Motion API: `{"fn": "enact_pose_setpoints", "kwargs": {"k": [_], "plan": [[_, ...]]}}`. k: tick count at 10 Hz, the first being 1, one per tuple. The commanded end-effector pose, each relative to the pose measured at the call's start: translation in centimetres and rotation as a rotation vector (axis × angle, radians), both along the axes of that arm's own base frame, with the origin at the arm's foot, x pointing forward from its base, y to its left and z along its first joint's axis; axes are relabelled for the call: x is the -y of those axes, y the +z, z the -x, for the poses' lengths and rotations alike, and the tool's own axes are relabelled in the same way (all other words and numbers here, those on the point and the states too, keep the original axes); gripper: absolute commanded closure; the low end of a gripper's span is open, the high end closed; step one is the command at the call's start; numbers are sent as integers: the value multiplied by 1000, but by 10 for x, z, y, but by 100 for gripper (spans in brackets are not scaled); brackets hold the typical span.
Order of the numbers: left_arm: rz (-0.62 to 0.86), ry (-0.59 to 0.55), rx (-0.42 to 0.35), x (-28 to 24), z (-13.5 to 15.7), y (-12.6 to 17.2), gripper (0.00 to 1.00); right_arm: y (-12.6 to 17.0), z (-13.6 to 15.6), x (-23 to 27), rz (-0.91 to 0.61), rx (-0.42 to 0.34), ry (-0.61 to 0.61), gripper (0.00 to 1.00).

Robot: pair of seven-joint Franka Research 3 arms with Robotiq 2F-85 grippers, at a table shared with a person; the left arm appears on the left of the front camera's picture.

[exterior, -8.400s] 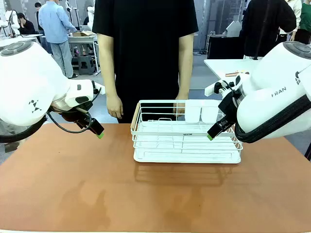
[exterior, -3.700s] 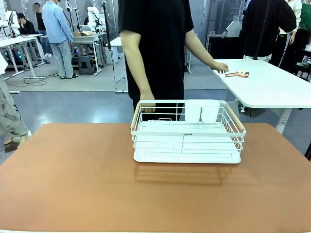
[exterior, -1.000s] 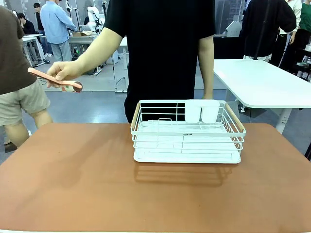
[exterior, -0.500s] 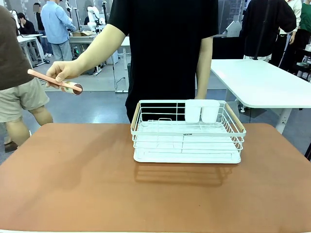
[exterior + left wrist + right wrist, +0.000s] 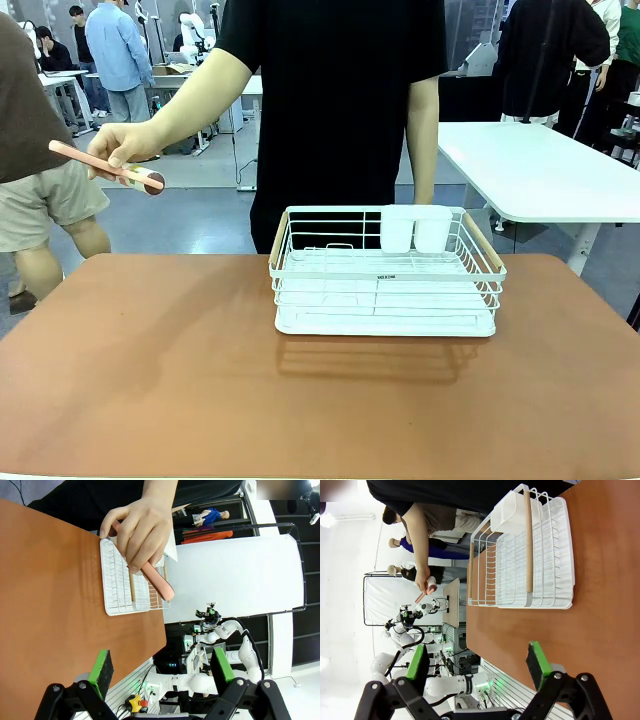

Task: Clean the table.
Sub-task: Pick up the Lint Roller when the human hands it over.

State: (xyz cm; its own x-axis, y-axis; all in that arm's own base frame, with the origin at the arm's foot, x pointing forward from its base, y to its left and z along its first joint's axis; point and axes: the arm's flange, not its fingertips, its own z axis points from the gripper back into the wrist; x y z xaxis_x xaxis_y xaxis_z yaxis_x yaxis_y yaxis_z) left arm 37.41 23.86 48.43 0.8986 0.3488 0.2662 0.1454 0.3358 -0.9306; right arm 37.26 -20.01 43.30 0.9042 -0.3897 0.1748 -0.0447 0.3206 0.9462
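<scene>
The table (image 5: 150, 370) has a bare reddish-brown top, also seen in the left wrist view (image 5: 50, 605) and the right wrist view (image 5: 605, 610). A person in a black shirt stands at its far side. The person's hand (image 5: 120, 145) holds a pink-handled tool with a roller-like head (image 5: 100, 163) in the air beyond the table's far left corner. The left wrist view shows that hand (image 5: 142, 527) and the pink handle (image 5: 159, 584) from close by. My left gripper (image 5: 162, 666) is open and holds nothing. My right gripper (image 5: 477, 662) is open too, above the table and apart from the rack.
A white wire rack (image 5: 385, 275) with wooden handles stands at the table's far middle, with two white containers (image 5: 415, 228) at its back. A white-topped table (image 5: 530, 170) stands beyond on the right. Another person (image 5: 40, 190) walks past on the far left.
The person's hand with the pink tool has edged slightly left. The passer-by at the far left has shifted. The rack stays put.
</scene>
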Motion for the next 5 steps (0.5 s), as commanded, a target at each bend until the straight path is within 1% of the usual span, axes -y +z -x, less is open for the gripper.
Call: {"fn": "enact_pose_setpoints", "kwargs": {"k": [1, 3, 4, 5], "plan": [[6, 1, 5, -1, 1, 0, 0, 2, 0, -1, -8, 4, 2, 0], [0, 0, 0, 0, 0, 0, 0, 2, 0, -1, -8, 4, 2, 0], [-71, 57, -26, 36, 13, 28, 0, 2, 0, -1, -8, 4, 2, 0], [-84, 151, -89, 62, 22, 53, 0, 2, 0, -1, -8, 4, 2, 0]]}}
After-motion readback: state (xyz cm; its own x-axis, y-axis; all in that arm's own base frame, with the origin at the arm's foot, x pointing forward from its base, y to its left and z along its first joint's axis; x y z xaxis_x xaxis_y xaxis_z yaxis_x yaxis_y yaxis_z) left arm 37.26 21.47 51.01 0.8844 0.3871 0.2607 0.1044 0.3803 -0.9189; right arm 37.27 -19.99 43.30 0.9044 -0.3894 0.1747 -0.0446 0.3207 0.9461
